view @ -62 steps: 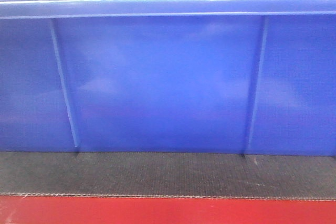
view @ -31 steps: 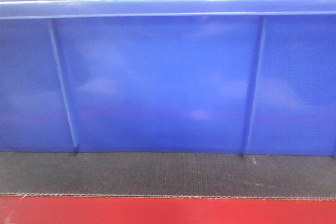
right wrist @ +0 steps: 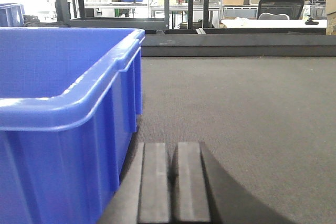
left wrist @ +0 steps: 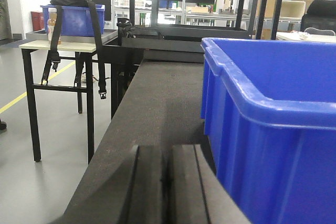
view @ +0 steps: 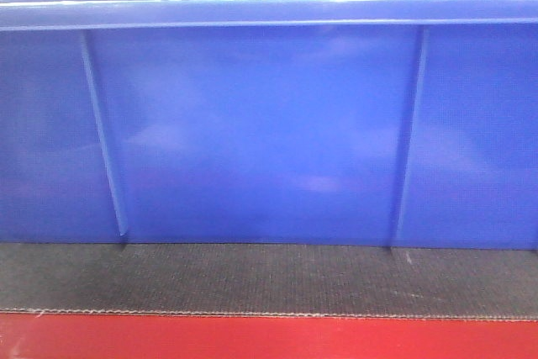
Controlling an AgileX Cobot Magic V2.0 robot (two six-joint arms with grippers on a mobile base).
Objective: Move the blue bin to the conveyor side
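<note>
Glossy blue bin [view: 261,132], ribbed walls, upright, resting on dark woven conveyor [view: 269,279], red border strip

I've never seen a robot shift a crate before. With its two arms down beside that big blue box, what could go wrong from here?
The left end effector and right end effector sit shut on either side of the large glossy blue plastic bin, gripping nothing. If they push unevenly, it could twist or drag on the dark woven conveyor belt. Its smooth walls may also let them slip.

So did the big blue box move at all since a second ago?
No. In the front view the blue bin sits in the same place: its ribs and bottom edge meet the conveyor belt at the same spots.
</note>
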